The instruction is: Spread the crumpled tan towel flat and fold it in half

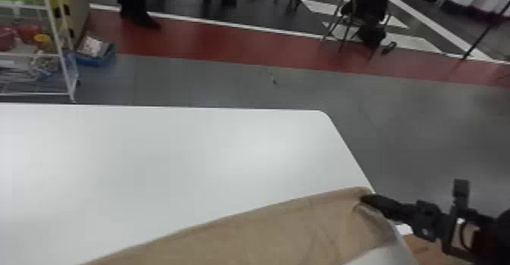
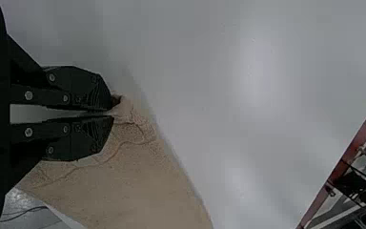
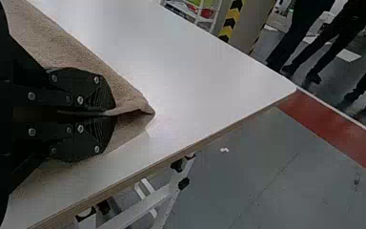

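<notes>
Tan cloth towel (image 1: 273, 230): stretched over smooth white surface (image 1: 151, 161)
Left black pincer (image 2: 113, 114): grasping towel edge
Right black pincer (image 3: 114, 113): grasping towel corner
Handling: likely light, limp; best held by corners

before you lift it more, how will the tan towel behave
The towel looks floppy: it creases where the right gripper pinches it. Its fuzzy surface suggests decent grip, and thin cloth like this is probably light.
</notes>
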You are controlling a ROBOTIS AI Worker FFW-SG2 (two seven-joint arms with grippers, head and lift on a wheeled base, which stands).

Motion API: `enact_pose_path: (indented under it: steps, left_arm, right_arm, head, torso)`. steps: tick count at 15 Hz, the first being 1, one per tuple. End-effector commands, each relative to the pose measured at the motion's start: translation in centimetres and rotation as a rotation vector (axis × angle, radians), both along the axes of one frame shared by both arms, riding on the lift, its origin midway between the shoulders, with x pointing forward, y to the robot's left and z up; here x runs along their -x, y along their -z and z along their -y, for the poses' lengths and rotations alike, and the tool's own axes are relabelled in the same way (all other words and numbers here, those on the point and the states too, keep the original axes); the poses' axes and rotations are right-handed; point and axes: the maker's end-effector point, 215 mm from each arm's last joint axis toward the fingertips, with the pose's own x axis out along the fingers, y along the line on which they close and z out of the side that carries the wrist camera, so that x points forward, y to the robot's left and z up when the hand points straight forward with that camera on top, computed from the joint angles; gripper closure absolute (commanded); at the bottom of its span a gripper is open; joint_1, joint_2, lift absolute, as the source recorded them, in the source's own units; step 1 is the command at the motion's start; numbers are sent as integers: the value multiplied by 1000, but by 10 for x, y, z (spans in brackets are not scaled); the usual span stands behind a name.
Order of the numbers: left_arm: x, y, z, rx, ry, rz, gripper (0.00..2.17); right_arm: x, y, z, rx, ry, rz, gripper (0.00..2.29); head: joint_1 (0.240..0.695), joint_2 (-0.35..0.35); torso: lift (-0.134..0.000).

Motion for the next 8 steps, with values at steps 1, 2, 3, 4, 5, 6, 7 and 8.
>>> enact_pose_path:
  steps: [1, 2, 3, 4, 5, 6, 7, 8]
  left_arm:
    - [0, 1, -4, -15, -9, 0, 100]
    - [-1, 0, -7, -20, -14, 2, 66]
    - [-1, 1, -8, -27, -17, 3, 66]
    - [-1, 1, -9, -34, -18, 2, 63]
    - [-1, 1, -12, -38, -22, 3, 66]
    - [-1, 0, -15, -40, -28, 3, 66]
    - [-2, -1, -19, -45, -36, 6, 66]
    - [-3, -3, -25, -50, -47, 10, 66]
  right_arm:
    - [-1, -1, -1, -2, 1, 6, 944]
    - [-3, -5, -1, 1, -1, 12, 883]
    - [-4, -8, 0, 1, 1, 17, 650]
    - [-4, -11, 1, 0, 3, 22, 559]
    - [-5, -16, 1, 3, 0, 28, 495]
    - [-2, -19, 6, 9, 7, 26, 367]
    - [-1, -24, 13, 30, 12, 34, 167]
    - [2, -24, 16, 49, 13, 28, 107]
  head:
    - [695, -350]
    - [695, -350]
    - [695, -350]
    - [695, -350]
    - [695, -350]
    - [695, -350]
    - [695, -350]
    - [695, -350]
  torso:
    - [-123]
    - [-123]
    - [-123]
    - [-123]
    - [-123]
    - [-123]
    - [-123]
    - [-123]
